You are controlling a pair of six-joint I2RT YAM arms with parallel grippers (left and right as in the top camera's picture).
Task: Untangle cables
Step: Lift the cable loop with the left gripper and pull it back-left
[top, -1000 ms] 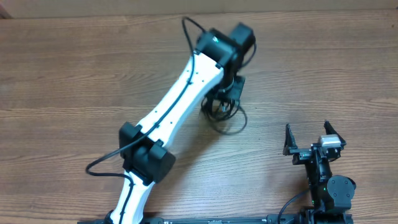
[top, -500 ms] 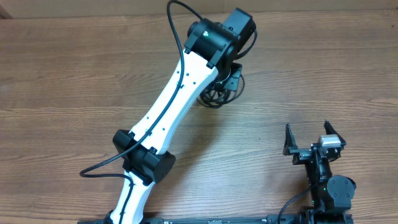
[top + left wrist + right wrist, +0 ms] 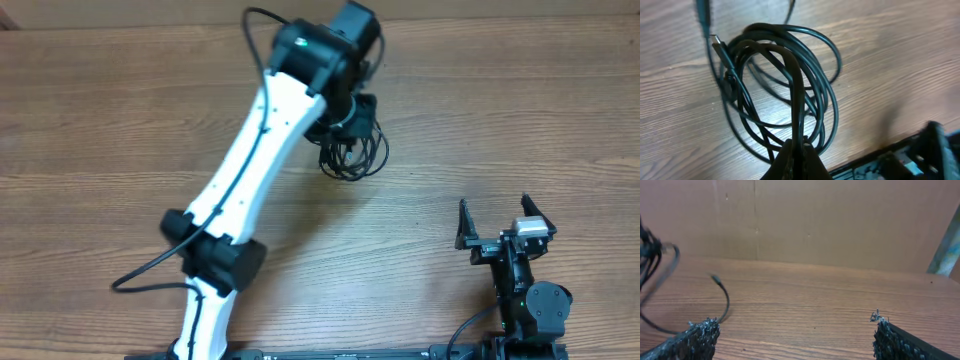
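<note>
Now, left pincer (image 3: 351, 120): pressed together on several strands of the cables; in the left wrist view its fingertips (image 3: 796, 152) meet at the bottom edge with dark cord squeezed between them.
Cables (image 3: 352, 158): one bundle of thin black loops at the far middle of the tabletop (image 3: 100, 120), directly under the left pincer and spreading out just in front of it.
Bundle up close: the cables (image 3: 785, 90) form overlapping oval loops that cross each other, all gathered to the pinch point.
Plug (image 3: 715, 41): a small silvery end at the upper left of the loops, against a black strand.
Lift: I cannot tell whether the loops rest on the wood or hang just above it.
Right pincer (image 3: 496, 216): spread wide, near the front right edge, well apart from the bundle, nothing between its fingers.
Right wrist view: the right pincer (image 3: 795, 330) frames bare wood; the cables (image 3: 650, 255) show at the far left, with one loose end (image 3: 715, 278) curling upward.
</note>
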